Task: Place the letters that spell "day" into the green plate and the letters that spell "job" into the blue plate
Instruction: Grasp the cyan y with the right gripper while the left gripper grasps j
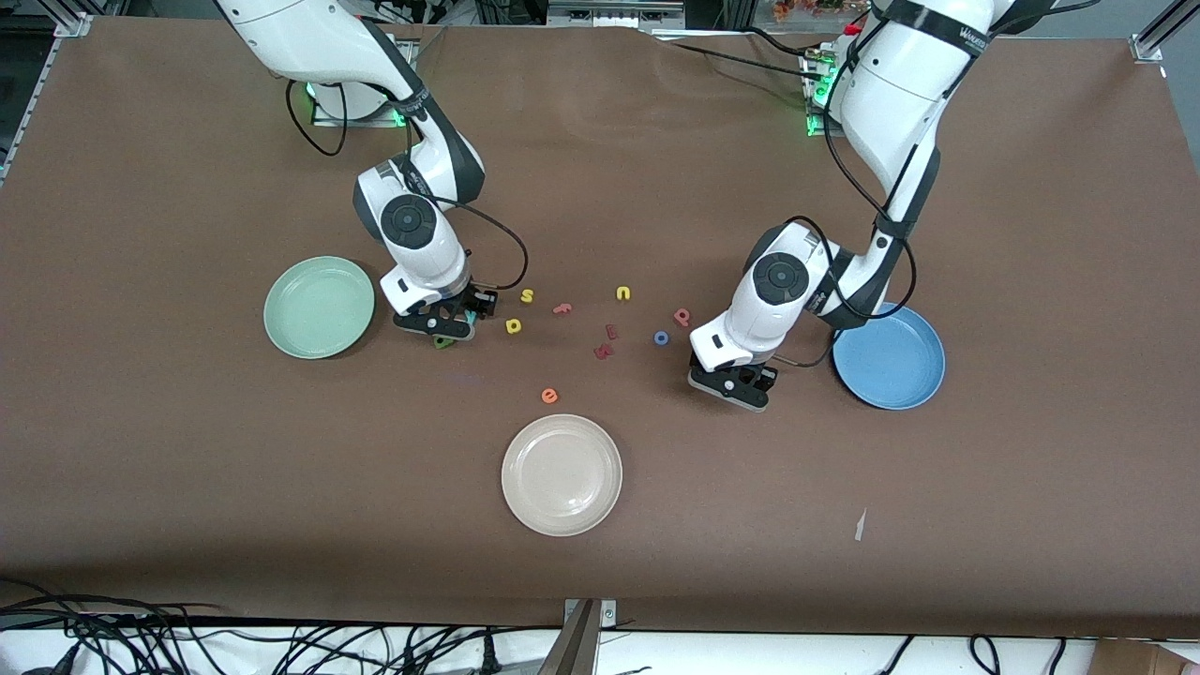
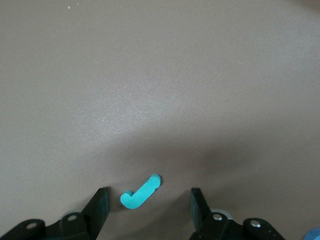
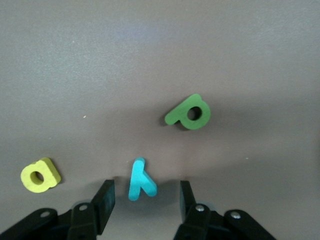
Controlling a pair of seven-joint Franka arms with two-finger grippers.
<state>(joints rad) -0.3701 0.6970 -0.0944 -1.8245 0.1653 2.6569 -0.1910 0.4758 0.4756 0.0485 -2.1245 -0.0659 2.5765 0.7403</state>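
1. Nearest the camera, in the lower middle of the front view, sits the cream-white plate (image 1: 561,473). The orange "e" (image 1: 549,396) lies just above it. Neither belongs to either word.
2. A little higher, toward the left arm's end of the table, the left gripper (image 1: 741,386) is down at the tabletop beside the blue plate (image 1: 889,356), which is empty. Its wrist view shows the fingers (image 2: 100,207) set wide on either side of the teal "j" (image 2: 141,192), with a gap on both sides and nothing held.
3. The "j" looks like thin foam: featherlight, soft and easily nudged flat along the cloth. I'd pinch it across the straight stem, low down, since the hook end could twist away.
4. In the middle band lie the blue "o" (image 1: 661,337) and red "b" (image 1: 682,317), near the left gripper.
5. The right gripper (image 1: 448,328) is low beside the empty green plate (image 1: 319,307). Its fingers (image 3: 105,200) stand apart around the teal "y" (image 3: 141,180) without touching it.
6. The dark green "d" (image 3: 190,112) and yellow "a" (image 3: 40,175) lie close by on the table.
7. The "y" should squash slightly, so I'd grip its long stroke, not the short branch.
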